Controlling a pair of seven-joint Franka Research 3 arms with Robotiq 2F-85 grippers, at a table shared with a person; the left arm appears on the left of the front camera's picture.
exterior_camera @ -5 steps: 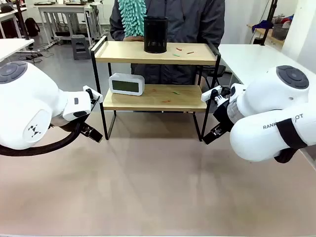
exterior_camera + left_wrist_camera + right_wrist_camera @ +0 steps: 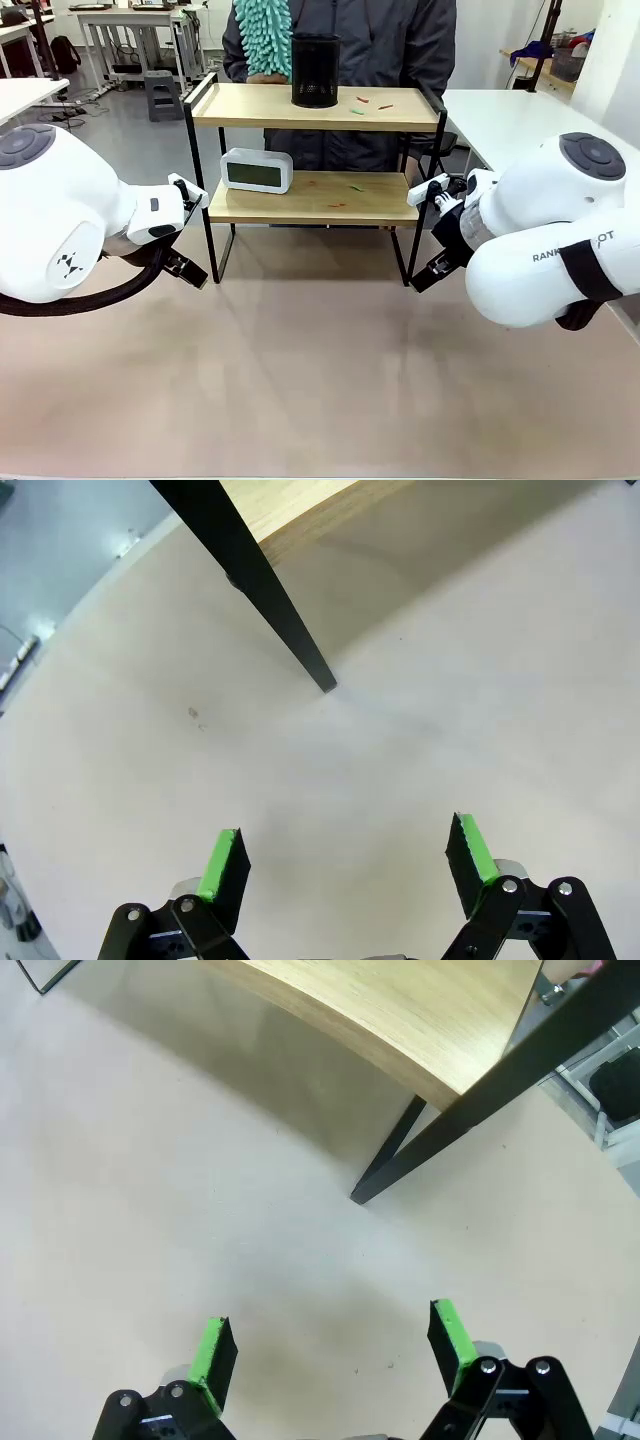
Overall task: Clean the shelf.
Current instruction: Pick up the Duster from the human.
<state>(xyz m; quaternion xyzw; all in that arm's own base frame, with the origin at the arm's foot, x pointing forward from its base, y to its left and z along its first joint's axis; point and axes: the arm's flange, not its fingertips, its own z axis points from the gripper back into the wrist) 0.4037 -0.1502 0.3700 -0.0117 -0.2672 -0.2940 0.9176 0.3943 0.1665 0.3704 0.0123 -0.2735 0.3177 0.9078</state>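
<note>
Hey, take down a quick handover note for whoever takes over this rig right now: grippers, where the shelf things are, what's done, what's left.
Left gripper: open, empty, low over the table by the shelf's left front leg.
Right gripper: open, empty, by the right front leg.
Shelf: the black mesh cup and small red and green scraps are on the top board. The white clock and more scraps are on the lower board.
The person behind the shelf holds a teal duster.
Done: nothing visible.
Left: clear the scraps from both boards.
</note>
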